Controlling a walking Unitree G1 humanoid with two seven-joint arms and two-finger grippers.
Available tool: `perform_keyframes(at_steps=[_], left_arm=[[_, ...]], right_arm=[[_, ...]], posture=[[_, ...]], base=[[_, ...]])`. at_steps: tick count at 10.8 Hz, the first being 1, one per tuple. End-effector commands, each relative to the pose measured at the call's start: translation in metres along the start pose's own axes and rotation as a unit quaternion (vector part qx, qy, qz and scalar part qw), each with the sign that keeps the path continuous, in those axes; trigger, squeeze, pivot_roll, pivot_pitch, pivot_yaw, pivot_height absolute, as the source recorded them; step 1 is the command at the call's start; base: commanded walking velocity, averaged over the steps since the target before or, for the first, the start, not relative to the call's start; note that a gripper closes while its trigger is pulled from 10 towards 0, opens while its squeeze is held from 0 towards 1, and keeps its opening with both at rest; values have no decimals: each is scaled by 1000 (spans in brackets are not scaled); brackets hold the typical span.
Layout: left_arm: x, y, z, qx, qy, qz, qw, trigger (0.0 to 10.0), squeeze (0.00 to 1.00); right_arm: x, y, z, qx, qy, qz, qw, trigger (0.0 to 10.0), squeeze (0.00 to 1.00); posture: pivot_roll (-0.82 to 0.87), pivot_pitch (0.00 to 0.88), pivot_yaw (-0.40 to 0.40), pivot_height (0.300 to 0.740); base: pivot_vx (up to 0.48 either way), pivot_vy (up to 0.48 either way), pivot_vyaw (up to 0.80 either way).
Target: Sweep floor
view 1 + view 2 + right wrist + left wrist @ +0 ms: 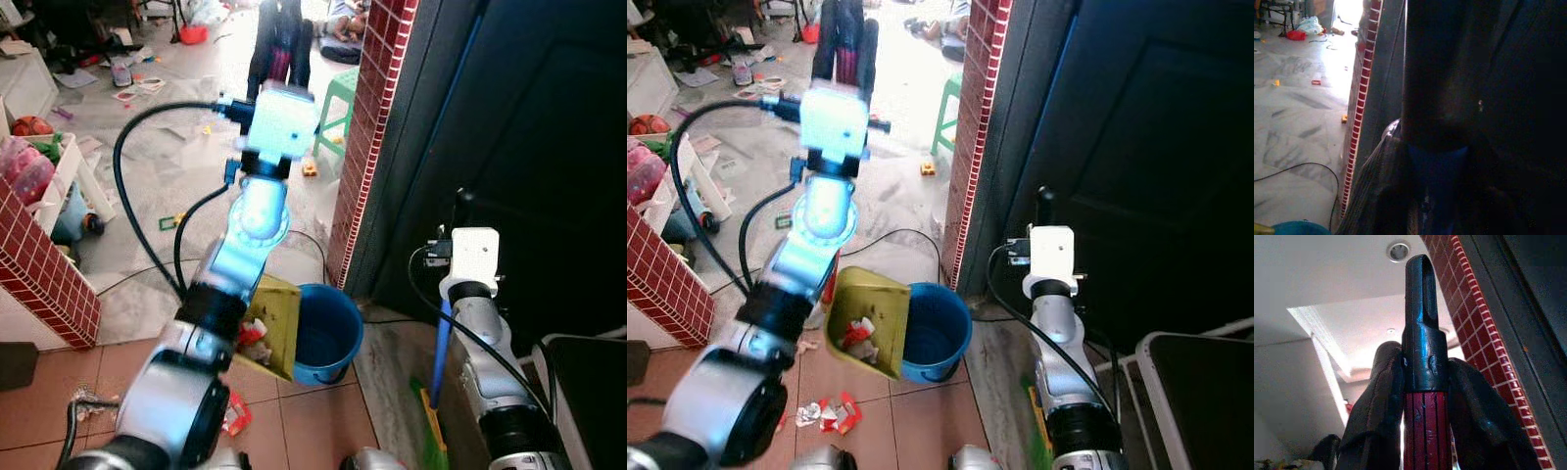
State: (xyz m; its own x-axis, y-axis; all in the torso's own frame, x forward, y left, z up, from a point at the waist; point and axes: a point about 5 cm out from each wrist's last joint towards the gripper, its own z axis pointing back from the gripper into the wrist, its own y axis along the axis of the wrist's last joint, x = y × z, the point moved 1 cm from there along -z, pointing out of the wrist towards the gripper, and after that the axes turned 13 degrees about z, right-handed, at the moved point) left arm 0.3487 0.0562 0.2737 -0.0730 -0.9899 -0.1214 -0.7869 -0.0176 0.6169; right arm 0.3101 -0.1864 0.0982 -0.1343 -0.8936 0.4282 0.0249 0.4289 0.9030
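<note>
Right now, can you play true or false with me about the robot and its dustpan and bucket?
1. The yellow dustpan is tipped against the blue bucket. True.
2. The dustpan is empty. False: scraps of red and white litter lie in it.
3. The left hand is shut on a red and black handle. True.
4. The bucket is red. False: it is blue.
5. Some litter lies on the floor tiles near the dustpan. True.
6. The right hand holds a cup. False: it grips a pole with a blue part, the broom handle.
</note>
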Motion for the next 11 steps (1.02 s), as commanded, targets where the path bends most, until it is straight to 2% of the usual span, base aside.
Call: perform_keyframes(at_steps=[1, 3, 5, 8, 10, 11], left_arm=[[7, 21, -17, 65, -15, -14, 998, 10000, 0], [26, 28, -22, 79, -26, 21, 996, 10000, 0], [42, 33, -20, 94, -34, 35, 994, 10000, 0], [74, 25, 5, 89, -98, 45, 990, 10000, 0], [99, 21, 31, 86, -167, 59, 980, 10000, 0], [113, 19, 45, 72, -205, 82, 973, 10000, 0]], right_arm=[[10, 9, -3, 20, -13, 9, 1000, 10000, 0], [9, 9, -1, 20, -12, 8, 1000, 10000, 0], [9, 8, 2, 18, -13, 7, 1000, 10000, 0], [13, 9, 3, 18, -17, 9, 1000, 10000, 0], [14, 10, 3, 21, -18, 9, 1000, 10000, 0], [14, 11, 3, 22, -19, 9, 1000, 10000, 0]], posture=[[-153, 0, -15, 740], [-169, 0, -5, 740], [-175, 0, -1, 740], [-198, 0, 5, 740], [-206, 0, 9, 740], [-210, 0, 11, 740]], base=[[0, 0, 0], [0, 0, 0], [0, 0, 0], [0, 0, 0], [0, 0, 0], [0, 0, 0]])
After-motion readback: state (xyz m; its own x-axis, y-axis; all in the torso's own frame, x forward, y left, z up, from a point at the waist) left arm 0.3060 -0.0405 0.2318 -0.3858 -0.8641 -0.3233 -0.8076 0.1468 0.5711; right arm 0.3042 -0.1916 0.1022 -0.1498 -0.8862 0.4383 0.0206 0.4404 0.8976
